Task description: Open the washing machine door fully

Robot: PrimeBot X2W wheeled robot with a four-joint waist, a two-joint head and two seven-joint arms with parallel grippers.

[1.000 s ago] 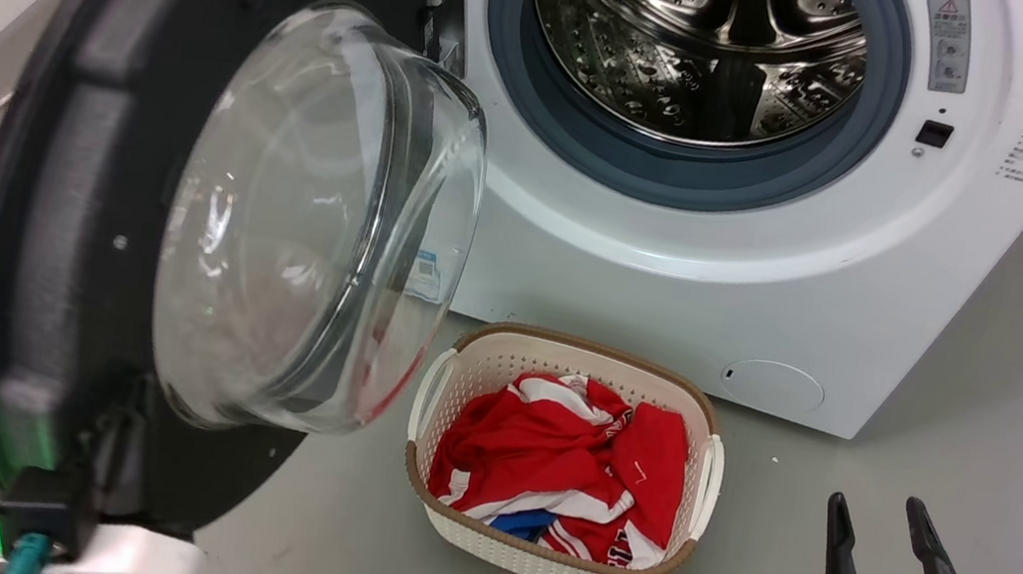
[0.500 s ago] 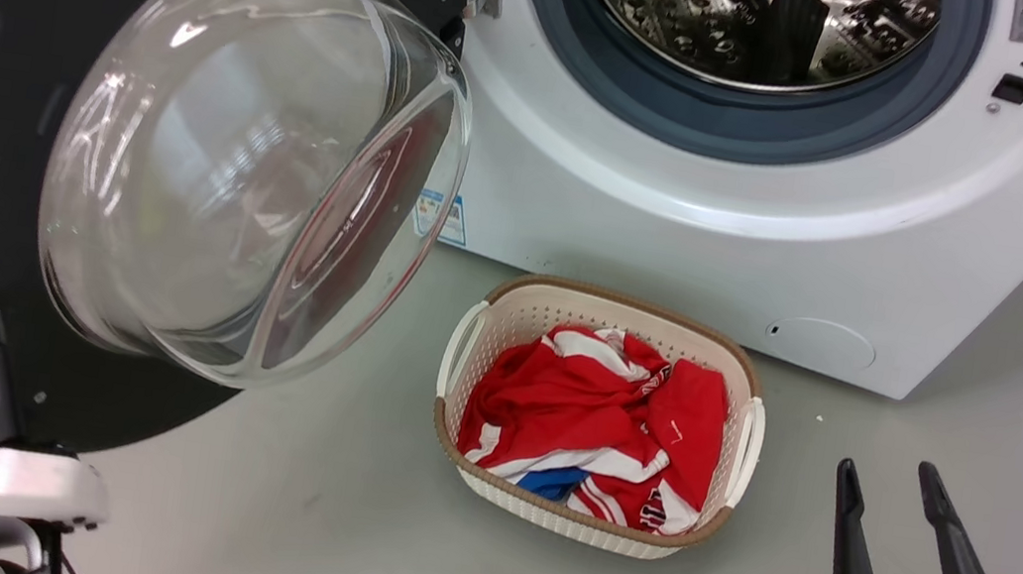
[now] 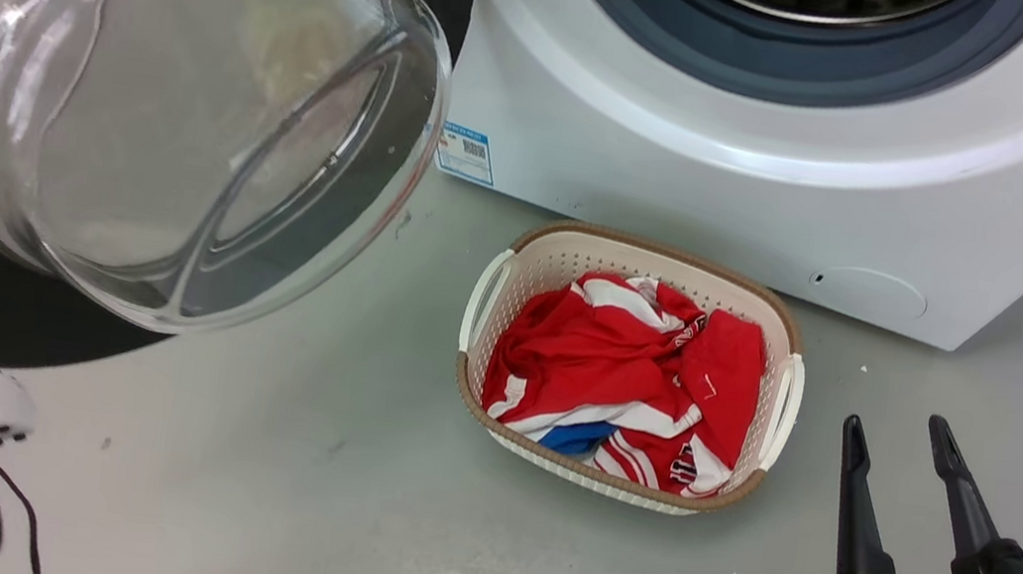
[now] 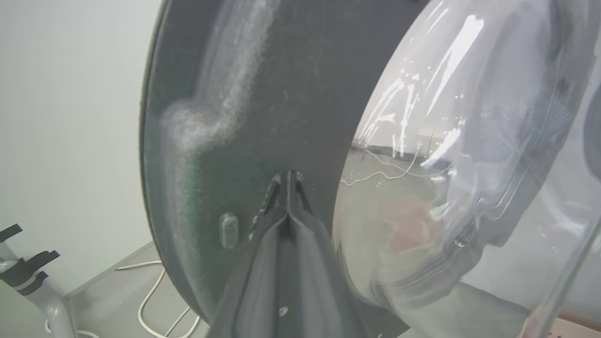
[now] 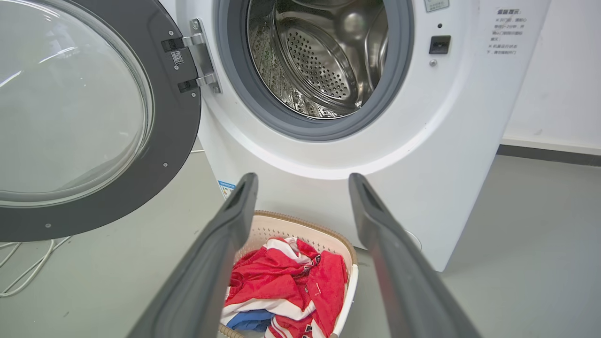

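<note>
The large round black-rimmed washing machine door with its bulging clear glass bowl [image 3: 197, 103] stands swung out to the left of the big white front-loading washing machine [image 3: 688, 172]. It hangs on its metal hinge [image 5: 202, 56], with the inner face turned toward the room and the steel drum mouth uncovered.

The left gripper [image 4: 287, 178] has its two dark fingers pressed together with nothing between them. The tips are at the door's black inner face, just beside the bowl; actual contact is hard to confirm. The right gripper [image 3: 895, 423] hangs spread and empty, low over the grey floor, near the cream plastic laundry basket [image 3: 565, 260] of red clothes [image 3: 621, 363].

This looks like the last stretch of the opening push. The next move probably calls for the closed left fingers to press the black face further outward, following the arc about the hinge until it stops. They should keep off the glass.
</note>
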